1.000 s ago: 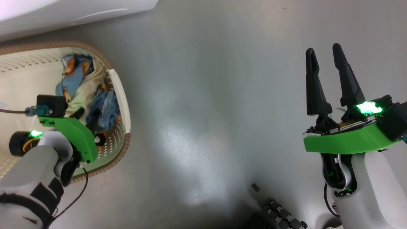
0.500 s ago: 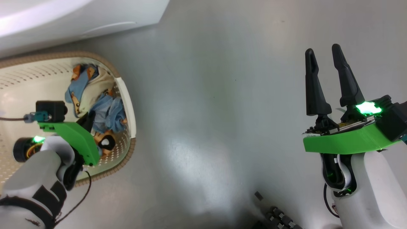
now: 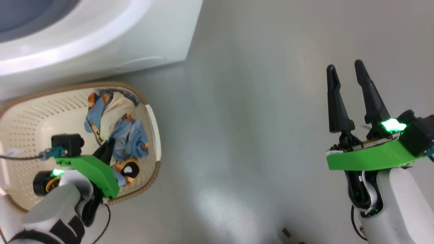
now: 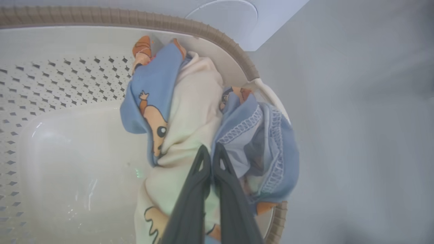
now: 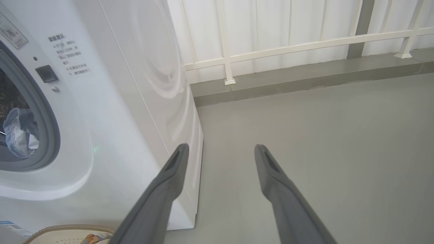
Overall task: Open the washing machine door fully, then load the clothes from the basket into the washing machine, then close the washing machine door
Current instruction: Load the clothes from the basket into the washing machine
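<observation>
**Basket** (image 3: 67, 86): small, rectangular, cream plastic, with perforated walls, a brown woven-look rim and a white side handle. It stands on the smooth grey floor (image 3: 244, 118) at the lower left of the head view, just below the washing machine.

**Clothes** (image 3: 130, 139): soft garments of light blue and cream fabric printed with orange-brown cartoon bears. They are heaped inside the basket against its right-hand end. In the left wrist view the pile (image 4: 190, 112) fills the centre.

**Left claw** (image 3: 107, 149): two long dark fingers on a green mount, reaching down into the basket. In the left wrist view the claw (image 4: 211, 149) has its fingers pressed together. The tips sit on the pile at the fold where cream cloth meets blue. Whether any fabric is nipped between them cannot be told.

**Right claw** (image 3: 344, 66): same make, at the right of the head view, well apart from the basket. Its fingers are spread wide, with nothing between them. In the right wrist view it (image 5: 221, 149) hangs over bare floor beside the machine's corner.

**Washing machine** (image 5: 118, 118): a big white front-loading box at the left of the right wrist view. A grey rubber ring (image 5: 51, 135) surrounds the drum mouth, and a pale blue-white garment (image 5: 18, 132) lies within.

**White railing** (image 5: 288, 47): upper right of the right wrist view.
</observation>
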`<state>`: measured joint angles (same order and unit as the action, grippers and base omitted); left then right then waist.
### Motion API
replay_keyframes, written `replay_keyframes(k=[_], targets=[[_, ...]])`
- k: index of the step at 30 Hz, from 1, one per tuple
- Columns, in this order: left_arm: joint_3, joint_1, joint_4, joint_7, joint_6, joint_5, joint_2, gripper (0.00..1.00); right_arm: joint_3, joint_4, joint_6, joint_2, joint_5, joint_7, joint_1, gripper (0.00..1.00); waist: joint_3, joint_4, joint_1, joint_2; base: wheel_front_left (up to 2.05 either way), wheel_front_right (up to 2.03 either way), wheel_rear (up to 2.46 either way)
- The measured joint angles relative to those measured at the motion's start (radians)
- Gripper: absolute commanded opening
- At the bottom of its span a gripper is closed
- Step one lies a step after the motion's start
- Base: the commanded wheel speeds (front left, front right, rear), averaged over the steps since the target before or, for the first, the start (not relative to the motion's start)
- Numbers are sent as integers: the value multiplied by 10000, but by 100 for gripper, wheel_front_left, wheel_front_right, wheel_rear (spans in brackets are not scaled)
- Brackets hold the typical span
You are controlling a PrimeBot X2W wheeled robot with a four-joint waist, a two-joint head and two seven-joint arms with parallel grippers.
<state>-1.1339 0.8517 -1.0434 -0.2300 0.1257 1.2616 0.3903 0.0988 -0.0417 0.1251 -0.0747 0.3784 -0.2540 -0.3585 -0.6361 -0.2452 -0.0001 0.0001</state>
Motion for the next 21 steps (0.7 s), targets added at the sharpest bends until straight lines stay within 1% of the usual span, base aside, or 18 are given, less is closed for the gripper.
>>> replay_keyframes(k=[6, 8, 11, 16, 21], targets=[[21, -439, 240, -178, 0, 48, -63, 0, -44, -140, 2, -194, 0, 0, 457, 100, 793, 241, 0, 0, 0, 0, 0], [242, -586, 405, -178, 0, 0, -90, 0, -81, -163, 0, -261, 0, 0, 625, 100, 1060, 336, 0, 0, 0, 0, 0], [865, -740, 698, -180, 0, -447, -82, 0, -115, -198, 0, -345, 0, 0, 873, 100, 1457, 492, 0, 0, 0, 0, 0], [2004, -1342, 1133, -180, 0, -1628, -117, 0, -194, -261, 0, -502, 0, 0, 1236, 100, 2081, 775, 0, 0, 0, 0, 0], [3271, -2081, 1630, -180, 0, -2844, -295, 0, -274, -364, 0, -600, 0, 0, 1546, 100, 2663, 1061, 0, 0, 0, 0, 0]])
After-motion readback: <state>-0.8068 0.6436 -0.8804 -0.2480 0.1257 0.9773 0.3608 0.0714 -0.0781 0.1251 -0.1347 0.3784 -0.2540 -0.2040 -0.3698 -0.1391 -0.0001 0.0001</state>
